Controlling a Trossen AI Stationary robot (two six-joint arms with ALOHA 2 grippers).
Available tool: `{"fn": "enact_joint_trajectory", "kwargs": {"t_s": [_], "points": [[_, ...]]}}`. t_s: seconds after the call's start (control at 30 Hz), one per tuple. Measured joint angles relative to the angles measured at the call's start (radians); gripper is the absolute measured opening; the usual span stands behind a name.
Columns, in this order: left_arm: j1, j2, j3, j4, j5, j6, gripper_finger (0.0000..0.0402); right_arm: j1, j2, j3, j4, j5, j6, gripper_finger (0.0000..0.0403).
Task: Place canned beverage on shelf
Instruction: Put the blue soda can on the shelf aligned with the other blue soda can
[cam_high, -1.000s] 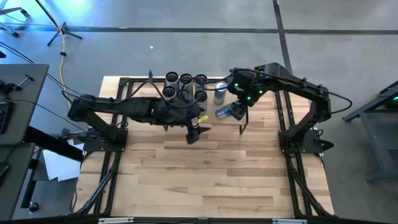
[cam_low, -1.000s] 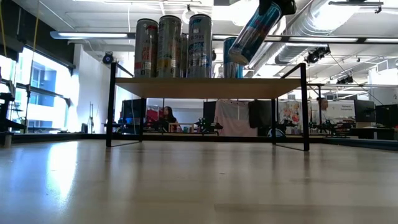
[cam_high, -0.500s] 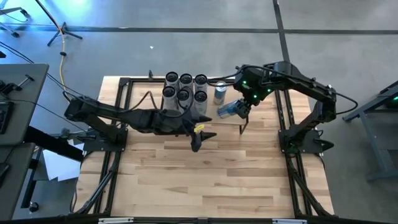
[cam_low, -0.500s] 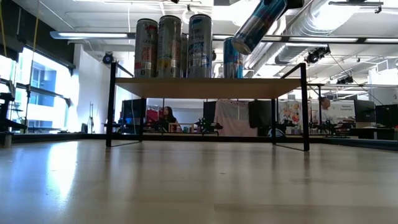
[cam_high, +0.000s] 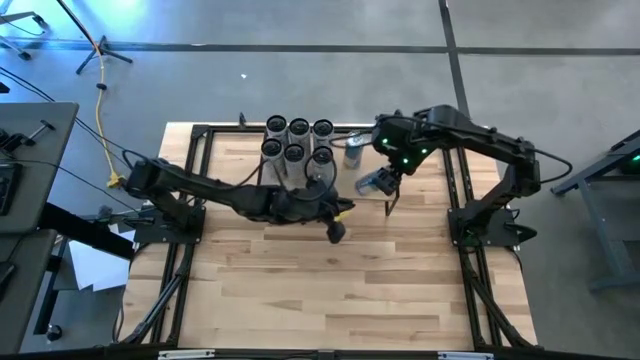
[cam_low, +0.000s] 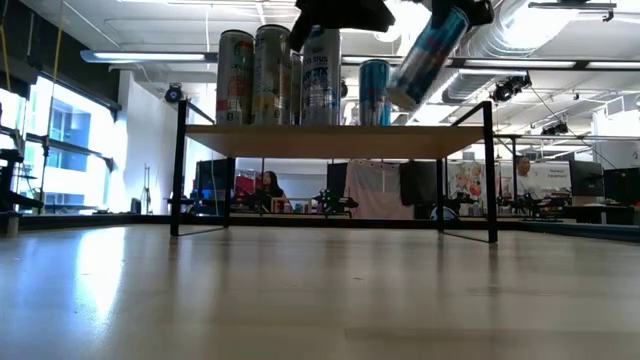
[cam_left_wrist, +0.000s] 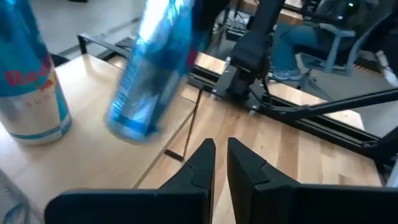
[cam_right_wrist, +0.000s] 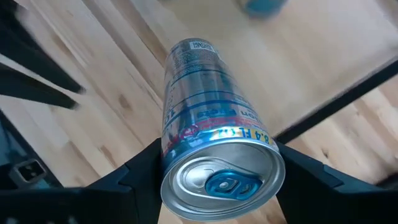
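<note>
High view: the whole wood table (cam_high: 330, 300) is seen from above, with one dark arm on each side.
Shelf: a low rack with a light wood top (cam_low: 335, 127) and thin black legs is seen in the low view, standing at the far end of the table.
Cans on the shelf: six tall cans (cam_high: 297, 141) are stood close together on the left part of the shelf; one blue can (cam_high: 353, 151) is stood upright alone, just beside them to the right.
Held can: a blue and silver can (cam_high: 374, 181) is held in the air over the right part of the shelf. It is tilted, with its bottom end lower and pointed at the shelf, and it is not touching the wood top. In the low view it (cam_low: 428, 55) is seen hanging above the shelf, near the upright blue can (cam_low: 374, 92).
Right gripper: the right gripper (cam_right_wrist: 214, 165) is closed around the held can (cam_right_wrist: 208, 134) near its top end; the lid with its pull tab is seen close up in the right wrist view.
Left gripper: the left gripper (cam_high: 337, 232) is held over the table just in front of the shelf. Its two fingers (cam_left_wrist: 202, 165) are almost pressed together and nothing is held between them.
Left wrist view: the tilted can (cam_left_wrist: 152, 68) and the upright blue can (cam_left_wrist: 31, 87) are seen ahead of the left gripper.
</note>
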Motion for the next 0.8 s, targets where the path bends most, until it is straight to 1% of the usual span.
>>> {"fn": "enact_joint_trajectory", "kwargs": {"t_s": [0.1,0.17,0.23,0.37,0.47,0.63,0.8], "points": [[-0.007,0.006,0.002,0.001,-0.058,0.011,0.0002,0.0,0.0,-0.067,-0.001,-0.018,0.0,0.0232],[-0.01,0.006,0.002,0.003,-0.1,0.039,0.0004,0.0,-0.002,-0.099,0.004,-0.028,0.001,0.0232],[-0.001,0.008,0.002,0.006,-0.118,0.072,0.0002,0.0,-0.007,-0.118,0.007,-0.031,0.001,0.0232],[0.027,0.038,0.002,0.03,-0.077,0.088,0.0001,0.0,-0.001,-0.098,0.001,-0.029,0.001,0.0232],[0.041,0.064,0.002,0.079,-0.052,0.088,0.0001,-0.001,0.003,-0.072,-0.006,-0.011,0.004,0.0232],[0.05,0.104,0.002,0.133,-0.043,0.089,0.0,-0.001,0.002,-0.065,-0.004,-0.013,0.022,0.0232],[0.05,0.106,0.002,0.126,-0.043,0.089,0.0,-0.001,0.002,-0.065,-0.002,-0.013,0.027,0.0242]]}}
